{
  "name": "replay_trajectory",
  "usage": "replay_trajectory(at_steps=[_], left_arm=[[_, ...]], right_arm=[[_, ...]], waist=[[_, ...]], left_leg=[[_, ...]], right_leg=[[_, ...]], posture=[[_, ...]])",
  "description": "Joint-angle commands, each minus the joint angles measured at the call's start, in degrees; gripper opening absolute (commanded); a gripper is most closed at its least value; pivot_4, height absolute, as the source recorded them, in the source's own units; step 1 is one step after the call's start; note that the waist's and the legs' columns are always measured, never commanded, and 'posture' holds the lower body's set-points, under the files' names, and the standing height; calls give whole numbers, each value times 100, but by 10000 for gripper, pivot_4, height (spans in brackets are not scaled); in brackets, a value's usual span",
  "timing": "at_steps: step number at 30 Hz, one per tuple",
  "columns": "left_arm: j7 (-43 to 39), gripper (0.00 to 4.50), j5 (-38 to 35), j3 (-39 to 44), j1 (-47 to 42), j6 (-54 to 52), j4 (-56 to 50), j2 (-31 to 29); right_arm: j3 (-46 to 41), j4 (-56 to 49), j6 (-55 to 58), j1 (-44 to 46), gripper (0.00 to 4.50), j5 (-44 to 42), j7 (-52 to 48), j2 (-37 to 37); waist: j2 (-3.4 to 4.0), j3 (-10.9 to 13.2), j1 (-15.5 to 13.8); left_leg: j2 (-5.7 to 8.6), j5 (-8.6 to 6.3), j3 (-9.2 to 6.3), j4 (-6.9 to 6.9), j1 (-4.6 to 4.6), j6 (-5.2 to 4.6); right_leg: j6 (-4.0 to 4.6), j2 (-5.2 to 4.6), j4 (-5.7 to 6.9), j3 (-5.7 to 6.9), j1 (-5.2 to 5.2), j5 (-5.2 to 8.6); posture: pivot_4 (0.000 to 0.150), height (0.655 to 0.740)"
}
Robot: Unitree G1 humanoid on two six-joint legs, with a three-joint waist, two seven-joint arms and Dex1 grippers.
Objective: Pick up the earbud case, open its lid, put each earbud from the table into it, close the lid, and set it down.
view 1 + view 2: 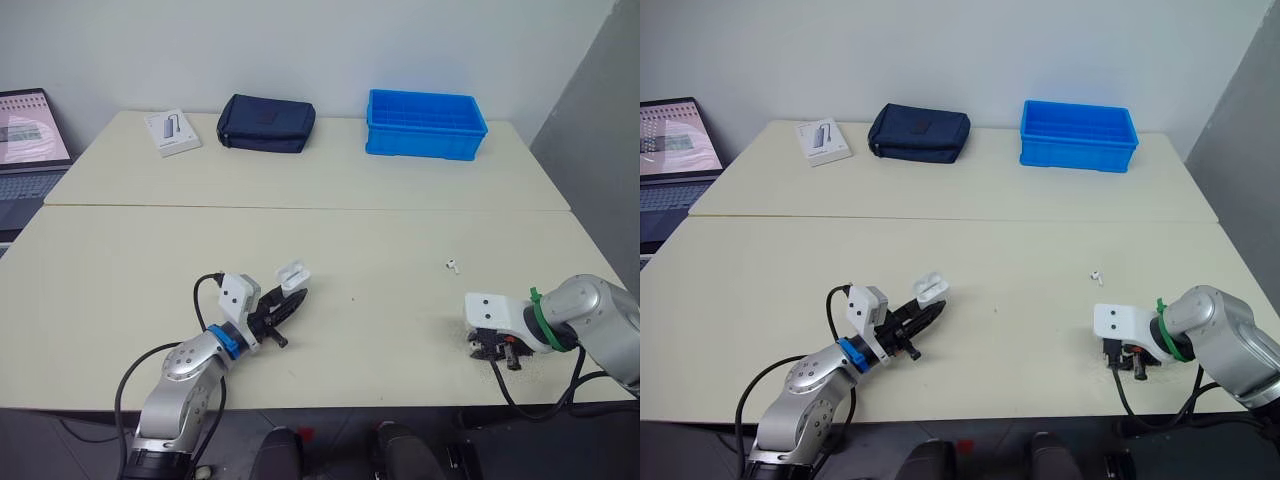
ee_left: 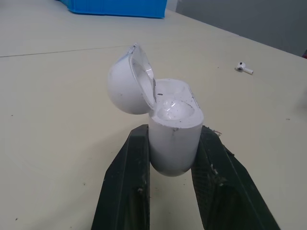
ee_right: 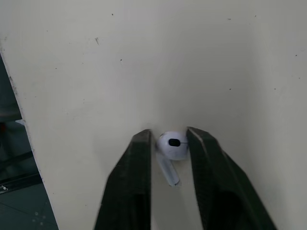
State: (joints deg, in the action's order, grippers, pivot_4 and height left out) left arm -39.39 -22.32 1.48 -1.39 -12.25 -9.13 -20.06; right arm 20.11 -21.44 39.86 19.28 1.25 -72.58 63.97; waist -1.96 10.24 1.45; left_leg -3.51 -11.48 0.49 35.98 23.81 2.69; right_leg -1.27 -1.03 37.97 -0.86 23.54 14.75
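Down at the table's (image 1: 380,330) near right edge, the right hand (image 3: 169,132) has its two black fingers pinched on an earbud (image 3: 172,144). Over at the left front, the left hand (image 1: 299,298) is clamped around the body of the earbud case (image 2: 175,134), whose lid (image 2: 125,86) is flipped wide open. Out beyond the right hand a second earbud (image 1: 453,265) lies loose on the table, and far back sit a blue bin (image 1: 425,123), a dark pouch (image 1: 266,123) and a white box (image 1: 172,131).
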Motion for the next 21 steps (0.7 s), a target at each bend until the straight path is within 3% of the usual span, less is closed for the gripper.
replay_trajectory(at_steps=[1,8,12,17,21], left_arm=[[2,7915,-8,-23,3,108,-236,15],[-81,7915,-22,-39,-49,180,-204,21],[-128,7915,-83,-54,-138,231,-248,78],[-84,7915,-149,-64,-255,198,-327,187],[-81,7915,-137,-135,-358,231,-358,265]], right_arm=[[-39,-19,-107,34,3652,54,-11,81],[-391,-95,-102,234,3652,-215,80,-73],[-944,-247,457,701,3652,-940,301,-764],[-1942,-316,1812,1492,3652,-1997,1453,-2541],[-2465,-349,1448,1551,3652,-2443,2533,-4153]], waist=[[0,0,0],[0,0,1],[0,0,17],[0,0,5],[-1,-1,6]], left_leg=[[0,0,0,0,0,0],[0,0,1,1,0,0],[-2,0,1,2,-2,0],[-4,0,-11,4,1,0],[-5,0,-15,1,4,0]], right_leg=[[0,0,0,0,0,0],[0,0,1,-1,0,0],[-1,4,5,-3,0,-2],[-5,10,7,2,-4,-8],[-6,13,9,3,-3,-9]], posture=[[1500,7400],[1500,7400],[1500,7400],[1500,7400],[1500,7400]])
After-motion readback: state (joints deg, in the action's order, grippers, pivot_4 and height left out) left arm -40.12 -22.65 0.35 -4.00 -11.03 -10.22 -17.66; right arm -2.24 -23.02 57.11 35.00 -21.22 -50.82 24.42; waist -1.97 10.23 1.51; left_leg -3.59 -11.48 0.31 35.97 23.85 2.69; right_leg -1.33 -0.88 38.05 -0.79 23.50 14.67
